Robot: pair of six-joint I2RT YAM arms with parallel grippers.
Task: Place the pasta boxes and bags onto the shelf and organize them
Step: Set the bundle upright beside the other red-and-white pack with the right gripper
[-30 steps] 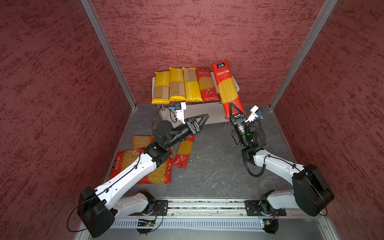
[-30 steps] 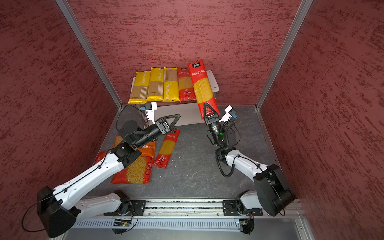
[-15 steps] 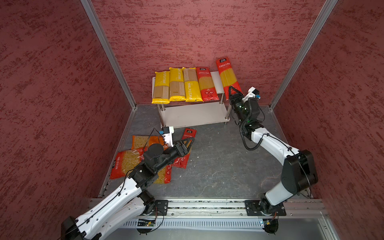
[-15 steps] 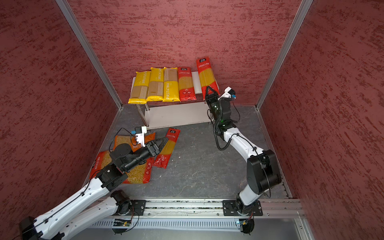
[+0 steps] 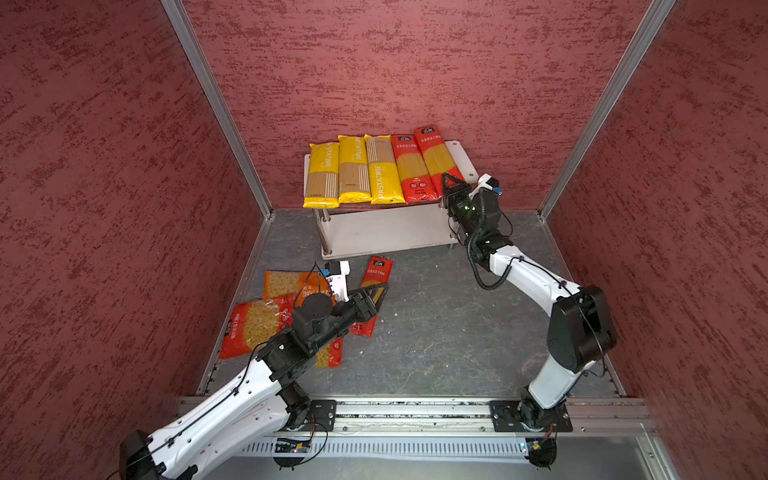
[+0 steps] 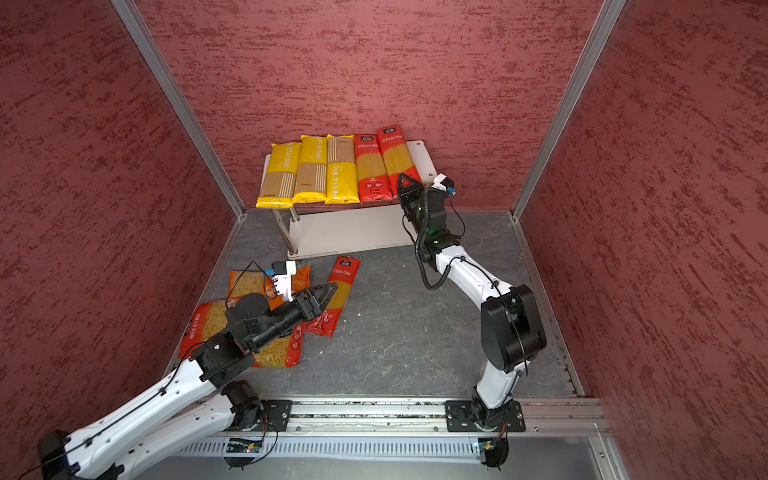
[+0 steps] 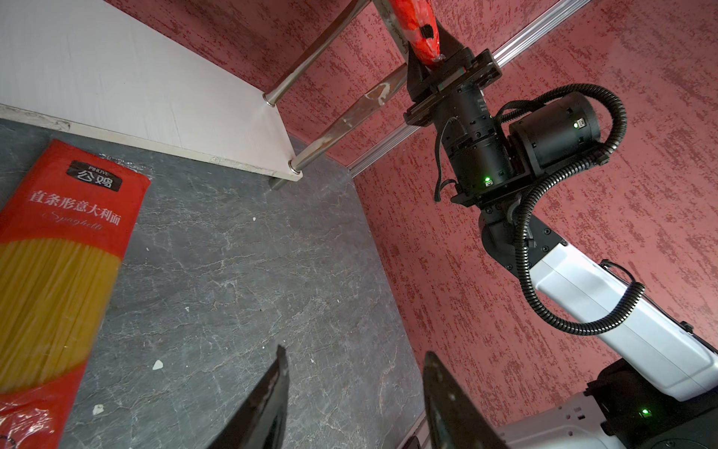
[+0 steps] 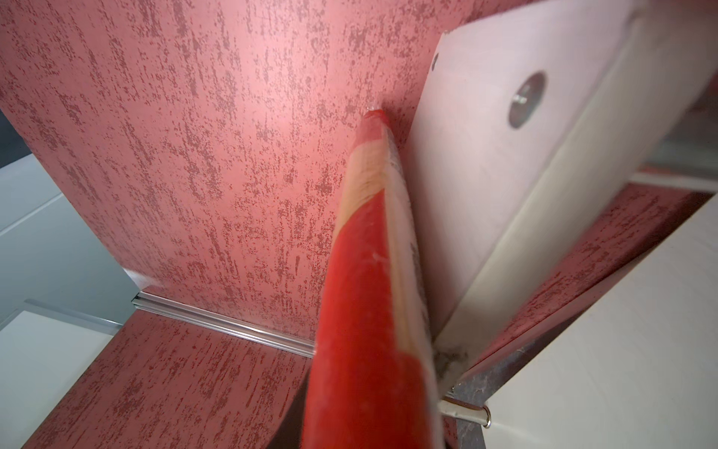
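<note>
Right gripper (image 5: 449, 179) has laid a long red spaghetti bag (image 5: 432, 162) fifth on the white two-tier shelf (image 5: 459, 154); whether it clamps the bag, I cannot tell. Left gripper (image 5: 382, 291) hangs open and empty over the floor spaghetti bag (image 5: 380, 268); three orange short-pasta bags (image 5: 253, 322) are also left.

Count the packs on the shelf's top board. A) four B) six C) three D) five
D: three yellow packs and two red bags lie side by side on the top board.
</note>
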